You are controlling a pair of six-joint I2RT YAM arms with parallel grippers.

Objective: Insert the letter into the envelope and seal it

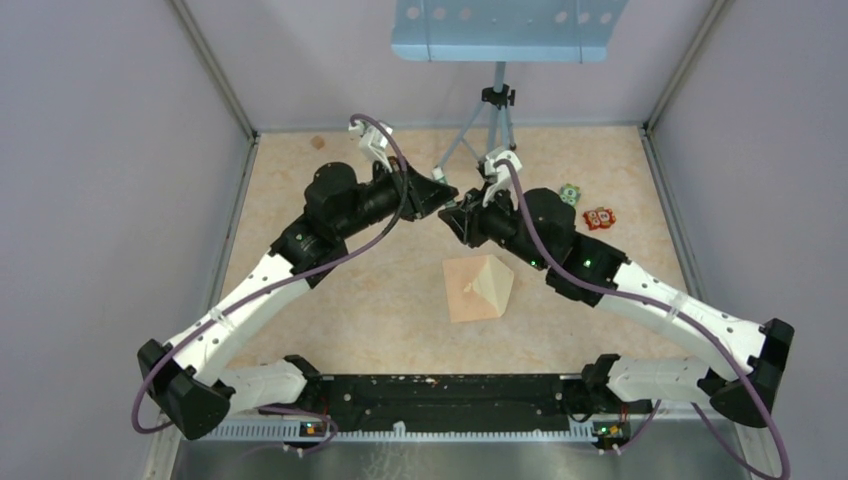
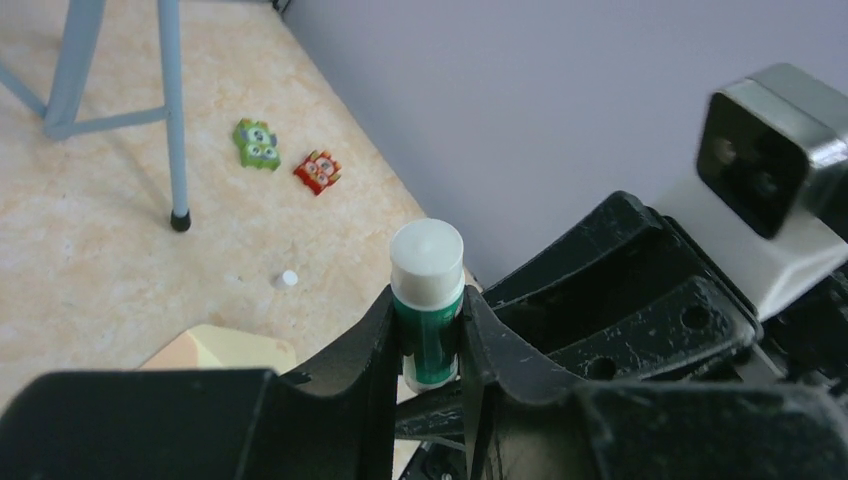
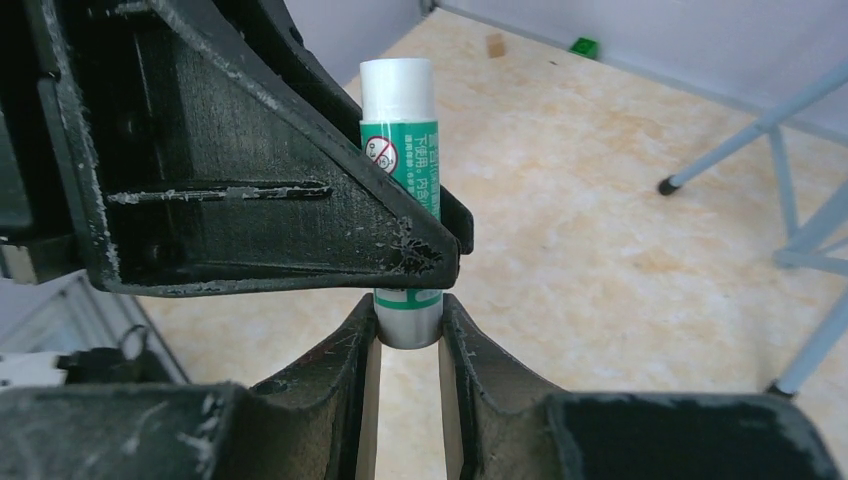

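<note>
Left gripper (image 2: pixel 427 335) and right gripper (image 3: pixel 408 335) clamping one glue stick (image 3: pixel 398 110), tripod legs (image 2: pixel 172 100) crowding table's (image 1: pixel 340 310) far edge, envelope (image 1: pixel 462 290) lying mid-table

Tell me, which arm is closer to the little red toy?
Right. The right arm runs just beside the red toy; the left arm lies far off on the opposite side.

The beige table (image 1: pixel 350 310) carries the envelope (image 1: pixel 460 295), a green toy (image 1: pixel 570 193), a red toy (image 1: pixel 599 218) and a tripod (image 1: pixel 498 110).

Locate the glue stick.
The glue stick hangs over the far middle of the table in the top view, left gripper clamping its body, right gripper on its base.
</note>
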